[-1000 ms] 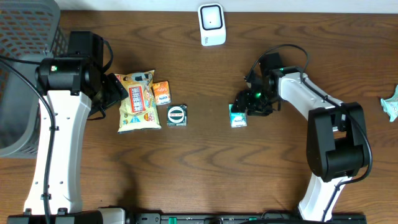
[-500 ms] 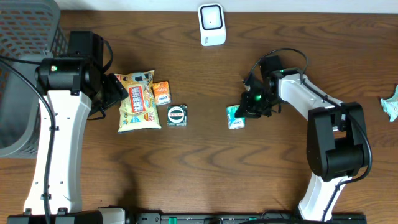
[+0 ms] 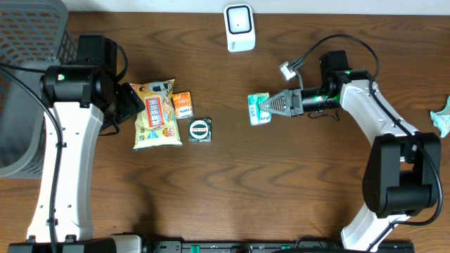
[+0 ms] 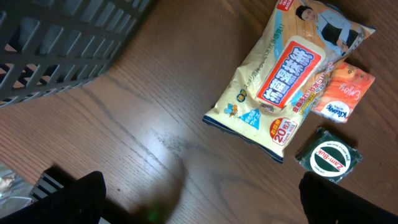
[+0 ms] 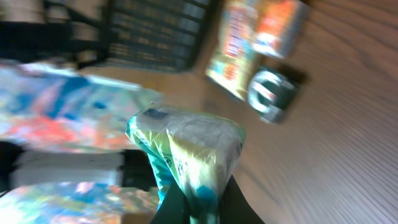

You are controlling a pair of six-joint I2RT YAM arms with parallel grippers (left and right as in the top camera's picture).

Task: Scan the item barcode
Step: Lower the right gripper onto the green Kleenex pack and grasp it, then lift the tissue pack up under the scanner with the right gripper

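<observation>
Within the last second the right hand (image 3: 273,106) had clenched on the packet (image 3: 257,109) and moved it up-table, closer to the scanner (image 3: 239,27). The arm had swung too, so the hand now pointed toward 9 o'clock. I judged the pick done and the packet probably clear of the worktop (image 3: 232,190), with the carry to the scanner under way and no scan made yet.

The packet sat at the hand's 9 o'clock end, pinched by 1 edge between the fingers, most of it sticking out beyond the tips. In the right wrist view it filled the middle, green and white, with no barcode that I could make out. The scanner stood well apart, at about 12 o'clock from the packet.

The left hand (image 3: 129,103) was released, jaws wide and holding nothing, just at 9 o'clock of the snack bag (image 3: 156,112).
</observation>
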